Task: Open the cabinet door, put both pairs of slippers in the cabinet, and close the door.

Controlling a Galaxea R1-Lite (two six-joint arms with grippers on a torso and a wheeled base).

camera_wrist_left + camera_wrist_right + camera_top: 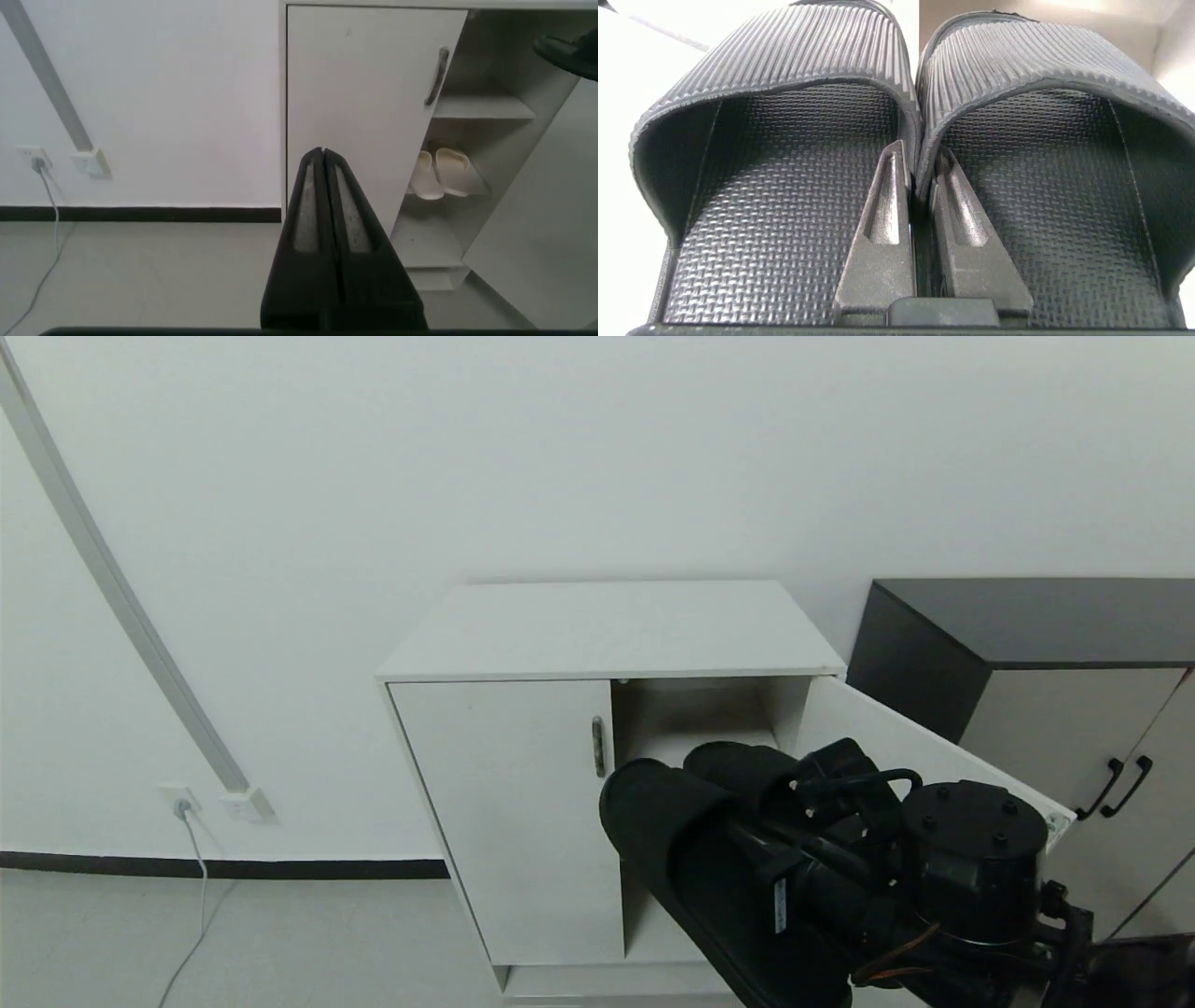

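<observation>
While the pair of black slippers [667,817] hangs side by side just before the open right half of the white cabinet [607,630], the right gripper [915,163] is clamped narrowly on their two inner edges. Inside, a pair of white slippers [447,174] lies on a lower shelf [439,238], the right door [896,737] swung out and the left door [504,803] closed. The left gripper [323,154], fingers pressed together and empty, points toward the white cabinet; a dark cabinet [1027,616] stands just beside it on the right.

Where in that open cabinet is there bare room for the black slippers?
The upper shelf, beside the closed left door, looks bare, as does the cabinet's bottom; white slippers fill the shelf above it to its front edge.
</observation>
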